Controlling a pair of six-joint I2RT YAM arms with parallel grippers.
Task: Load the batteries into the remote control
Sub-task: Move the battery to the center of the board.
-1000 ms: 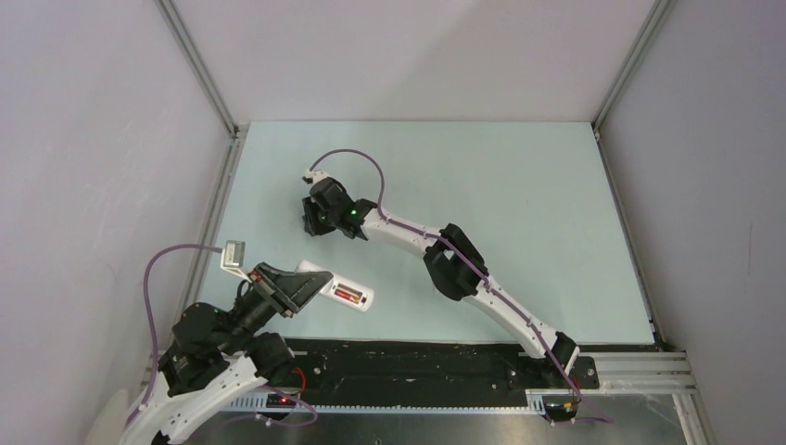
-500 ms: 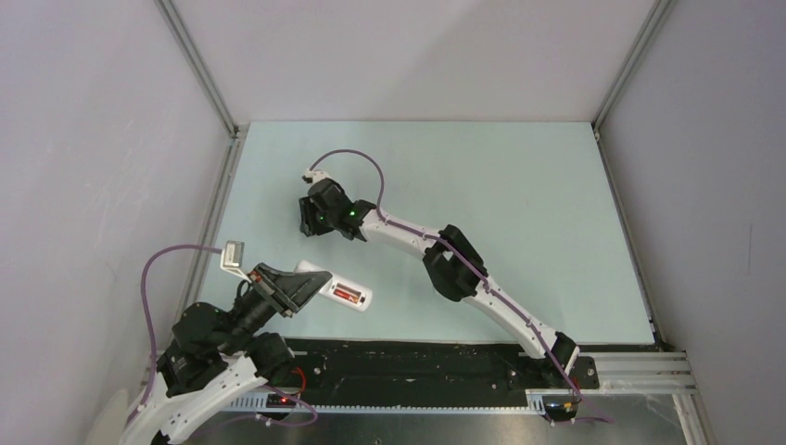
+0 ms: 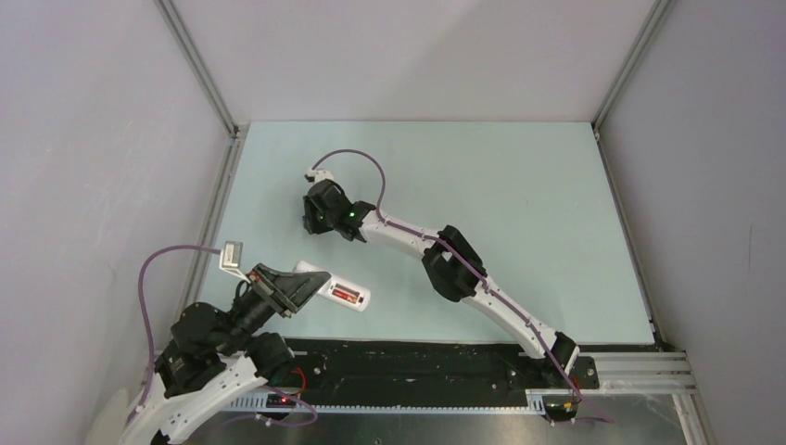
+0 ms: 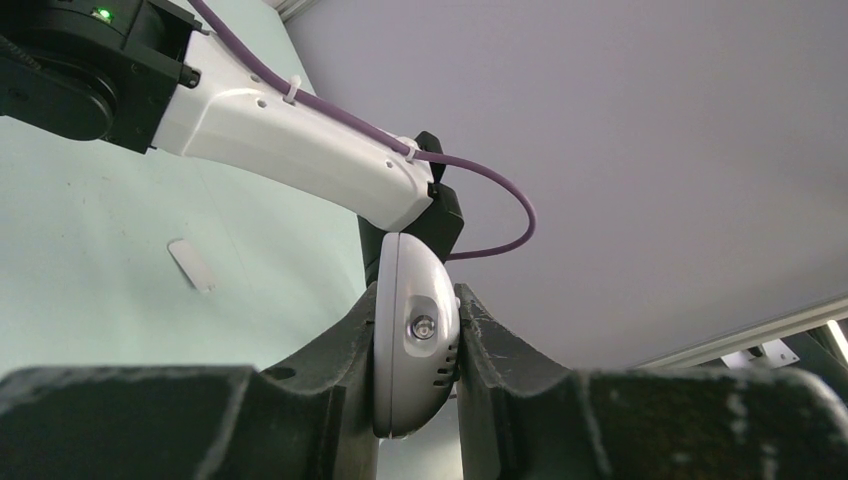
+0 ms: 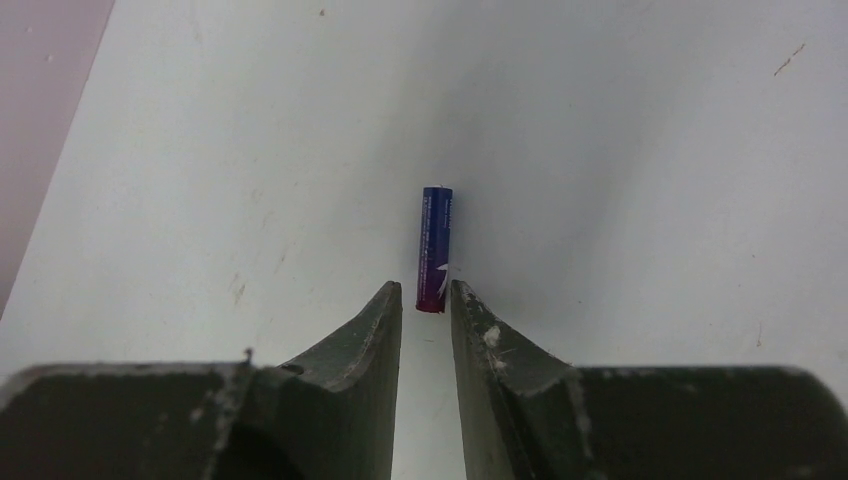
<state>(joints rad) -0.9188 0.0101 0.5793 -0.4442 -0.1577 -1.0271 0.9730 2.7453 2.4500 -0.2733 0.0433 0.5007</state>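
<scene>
Remote control (image 3: 335, 288): white. Fitted battery (image 3: 347, 296): red-orange. Loose battery (image 5: 435, 249): dark blue, shading purple. Surface (image 3: 519, 204): pale mint.

White cover plate (image 4: 190, 265) on table (image 3: 519, 204)

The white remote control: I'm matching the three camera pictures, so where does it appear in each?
Top external: the small white rectangular remote control sits low and left, one end in the left end effector.
Left wrist: bottom centre, end-on, clamped between the fingers.
Right wrist: not in it.
Shared landmark: the right arm's white link with purple cable, in the top and left wrist views.
</scene>
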